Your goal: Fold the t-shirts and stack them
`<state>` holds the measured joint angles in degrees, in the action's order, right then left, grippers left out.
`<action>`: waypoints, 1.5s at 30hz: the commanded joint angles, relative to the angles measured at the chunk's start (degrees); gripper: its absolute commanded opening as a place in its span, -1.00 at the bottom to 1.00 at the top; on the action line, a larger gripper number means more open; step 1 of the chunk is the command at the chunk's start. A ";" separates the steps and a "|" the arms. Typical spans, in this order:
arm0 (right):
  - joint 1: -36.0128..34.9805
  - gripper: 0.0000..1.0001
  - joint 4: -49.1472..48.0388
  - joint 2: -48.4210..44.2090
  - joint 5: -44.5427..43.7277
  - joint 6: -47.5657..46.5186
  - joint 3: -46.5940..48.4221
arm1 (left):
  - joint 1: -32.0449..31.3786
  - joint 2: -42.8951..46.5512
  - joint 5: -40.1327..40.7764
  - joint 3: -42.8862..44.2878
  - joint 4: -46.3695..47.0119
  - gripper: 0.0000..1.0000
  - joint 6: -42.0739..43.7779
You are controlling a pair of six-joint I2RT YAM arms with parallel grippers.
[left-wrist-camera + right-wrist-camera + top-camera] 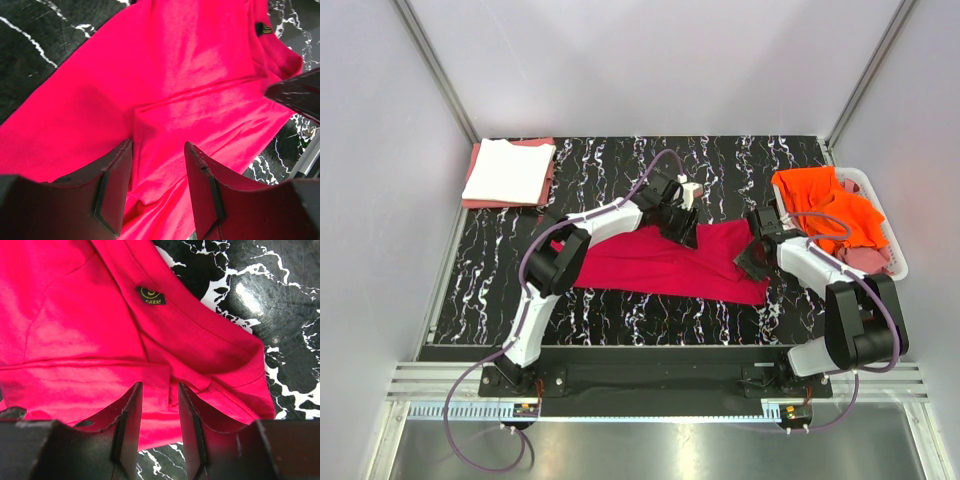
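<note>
Folding step: by my reading, the crimson shirt [660, 265] is already folded lengthwise into a long strip.
Crimson shirt: lying on the black marbled table [620, 165], in the middle, between the two arms.
Long axis: across the table from left to right, dipping toward the near edge at the right; the collar with its size label [151, 296] is at the right end.
Left gripper [678, 222]: over the shirt's far edge near mid-length; in the wrist view its fingers [117, 185] stand apart, a crease in the cloth running into the gap, nothing pinched.
Right gripper [756, 252]: at the collar end; fingers [131, 425] apart, straddling a doubled hem edge just short of the collar, not closed on it.
Nearer arm: right for the collar end, left for the far long edge; the shirt's left end is well apart from both.
Other shirts: white shirt [508, 168] folded atop a salmon-pink shirt [549, 178] at the far-left corner; orange shirt [825, 205] in the white basket [897, 262] on the right.
</note>
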<state>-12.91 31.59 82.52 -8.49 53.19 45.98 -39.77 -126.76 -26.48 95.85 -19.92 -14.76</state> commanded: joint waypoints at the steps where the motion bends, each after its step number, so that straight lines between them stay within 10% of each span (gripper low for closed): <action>1: 0.07 -0.18 -3.29 0.45 -2.32 2.53 -0.89 | -0.13 -0.07 -2.17 2.50 3.04 0.01 1.32; 6: 0.07 -0.35 -6.10 0.19 -3.29 3.50 -2.20 | -0.49 -0.51 -2.17 2.41 3.14 -0.06 1.49; 10: 0.07 -0.99 -6.37 -1.21 -4.34 2.89 -2.82 | -0.57 -0.59 -2.52 2.14 3.14 -0.19 1.93; 18: 0.07 -1.00 -6.37 -8.24 -2.06 0.34 -4.31 | -0.57 -0.16 -1.56 3.29 2.26 -1.00 2.02; 45: -15.39 -1.00 -0.48 -23.73 -8.73 10.53 -5.73 | -0.40 3.45 -0.77 -0.84 2.08 -1.00 2.81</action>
<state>-25.91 29.56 58.22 -12.95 61.34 36.97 -40.05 -125.73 -26.79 95.09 -19.77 -12.88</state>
